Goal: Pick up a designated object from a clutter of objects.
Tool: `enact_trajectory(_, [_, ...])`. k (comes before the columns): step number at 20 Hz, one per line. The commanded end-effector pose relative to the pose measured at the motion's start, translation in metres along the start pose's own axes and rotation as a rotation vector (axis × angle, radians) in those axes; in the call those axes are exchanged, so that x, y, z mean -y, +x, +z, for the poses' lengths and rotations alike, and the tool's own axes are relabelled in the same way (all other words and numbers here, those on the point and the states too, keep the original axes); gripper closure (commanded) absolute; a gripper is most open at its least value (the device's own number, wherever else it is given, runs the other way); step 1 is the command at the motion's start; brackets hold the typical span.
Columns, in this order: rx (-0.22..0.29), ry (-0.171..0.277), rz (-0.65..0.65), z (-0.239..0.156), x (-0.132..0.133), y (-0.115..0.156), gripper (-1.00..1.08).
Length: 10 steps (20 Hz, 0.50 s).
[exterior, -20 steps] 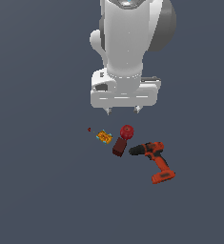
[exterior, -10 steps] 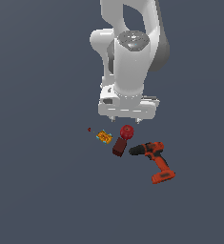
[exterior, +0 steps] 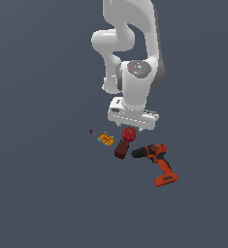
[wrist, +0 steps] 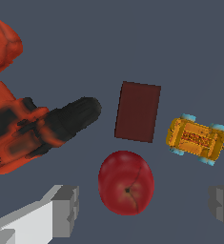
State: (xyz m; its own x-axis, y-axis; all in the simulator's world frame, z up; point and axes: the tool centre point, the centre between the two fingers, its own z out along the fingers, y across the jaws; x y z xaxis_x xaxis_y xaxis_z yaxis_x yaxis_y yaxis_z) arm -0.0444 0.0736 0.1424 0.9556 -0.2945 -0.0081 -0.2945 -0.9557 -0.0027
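The red apple [exterior: 129,134] is small, round and glossy, with a dimple and stem; it sits on the dark floor, and fills the lower middle of the wrist view [wrist: 126,182]. My gripper [exterior: 133,128] hangs just above and behind it, open and empty. In the wrist view the apple lies between the two grey fingertips [wrist: 66,209], nearer this one, with gaps on both sides. A dark red-brown box [exterior: 121,149] lies right beside the apple. The orange-and-black power drill [exterior: 156,162] lies to the exterior view's right.
A small orange-yellow toy car lies to the exterior view's left of the apple, also in the wrist view [wrist: 195,138]. A tiny red bit [exterior: 90,131] lies further left. The drill's black chuck [wrist: 75,116] points toward the box [wrist: 137,111].
The arm has come down toward the clutter; the gripper now hangs much lower, close over the apple. The objects have not moved.
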Motion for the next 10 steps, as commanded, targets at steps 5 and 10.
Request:
enact_trajectory(5, [-0.006, -0.002, 0.076, 0.031, 0.001, -0.021, -0.92])
enact_trajectory(10, [-0.008, -0.002, 0.105, 0.043, 0.001, -0.031, -0.92])
